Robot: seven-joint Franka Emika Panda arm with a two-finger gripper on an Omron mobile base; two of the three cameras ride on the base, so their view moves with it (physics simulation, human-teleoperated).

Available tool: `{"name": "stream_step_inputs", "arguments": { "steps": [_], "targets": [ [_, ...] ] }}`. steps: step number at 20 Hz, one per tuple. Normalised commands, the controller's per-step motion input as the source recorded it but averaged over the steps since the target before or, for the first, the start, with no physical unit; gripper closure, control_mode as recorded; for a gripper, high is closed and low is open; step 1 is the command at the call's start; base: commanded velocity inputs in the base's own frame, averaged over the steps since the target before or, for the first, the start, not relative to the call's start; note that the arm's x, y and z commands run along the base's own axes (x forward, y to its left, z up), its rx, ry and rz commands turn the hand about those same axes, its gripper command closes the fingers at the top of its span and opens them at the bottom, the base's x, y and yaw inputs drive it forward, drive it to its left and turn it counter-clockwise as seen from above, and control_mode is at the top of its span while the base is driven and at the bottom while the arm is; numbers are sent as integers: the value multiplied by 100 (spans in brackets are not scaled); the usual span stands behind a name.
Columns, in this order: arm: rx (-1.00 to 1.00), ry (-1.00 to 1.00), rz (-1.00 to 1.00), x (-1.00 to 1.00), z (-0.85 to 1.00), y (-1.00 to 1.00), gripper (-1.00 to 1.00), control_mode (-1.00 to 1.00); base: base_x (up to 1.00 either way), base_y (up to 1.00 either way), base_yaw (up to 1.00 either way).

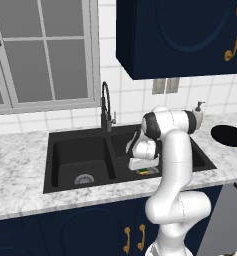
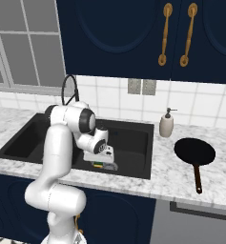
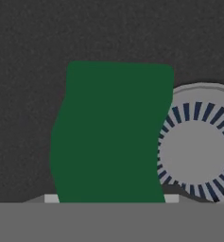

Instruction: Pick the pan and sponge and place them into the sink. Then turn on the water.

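Jaws of the gripper (image 2: 103, 164) hang low in the right basin of the sink (image 1: 60, 165); whether they grip cannot be told. Sponge (image 3: 111, 134), green face up, sits directly at the jaws beside the drain (image 3: 194, 151); likely light, soft, best pinched across its narrow sides. Pan (image 2: 194, 151) rests on the tabletop (image 2: 181, 183), well apart; likely rigid, heavier, best taken by its handle.

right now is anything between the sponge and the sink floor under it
Nothing visible. The sponge hangs at the claw low in the sink's right basin, over bare black floor, with the round silver drain just beside it.
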Motion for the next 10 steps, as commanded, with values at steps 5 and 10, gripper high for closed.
{"name": "stream_step_inputs", "arguments": {
  "steps": [5, 10],
  "targets": [
    [0, 0, 0, 4, 0, 0, -100, -100, 0, 0, 0],
    [0, 0, 0, 1, 0, 0, -100, -100, 0, 0, 0]
  ]
}}
